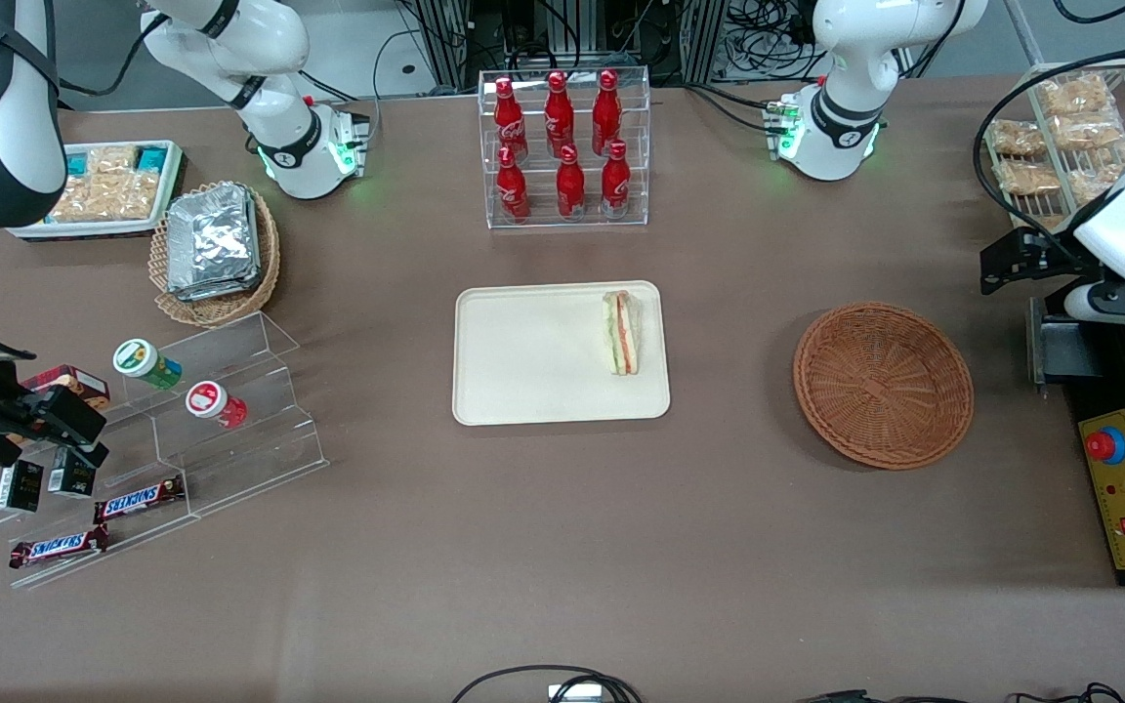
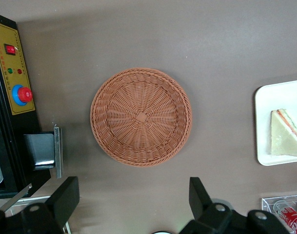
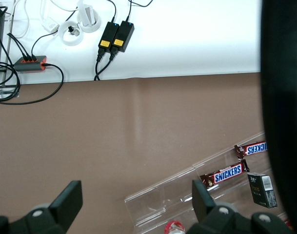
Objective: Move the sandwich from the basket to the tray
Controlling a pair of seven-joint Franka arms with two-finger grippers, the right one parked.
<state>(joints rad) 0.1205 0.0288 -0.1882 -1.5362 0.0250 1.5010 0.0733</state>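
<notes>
The flat cream-beige rectangular tray (image 1: 543, 361) with rounded corners sits at the middle of the brown table, nearer the front camera than the clear rack of red bottles (image 1: 563, 146). Toward the working arm's end lies the round orange-brown wicker basket (image 1: 883, 384), and nothing lies in it. The small triangular wedge sandwich (image 1: 622, 332) of pale bread with green and orange-red layers already rests on the tray, at the edge closest to the basket, standing on its cut side with the layers facing up.

The left arm's black two-finger gripper (image 2: 133, 200) hangs above the table just beside the basket, well apart from the sandwich. Its fingers (image 2: 65, 197) stand wide, released and holding nothing.

As a judgement, the task looks essentially done, with the sandwich inside the tray's low rim. If it had to be handled again, it would be light and soft: the bread crushes under a hard squeeze and the clear wrap is likely slick, though the wrap is hard to make out from here. The safest hold would be across the two flat bread faces near the thick middle, closing gently, rather than on the thin corner or the open layered edge.
</notes>
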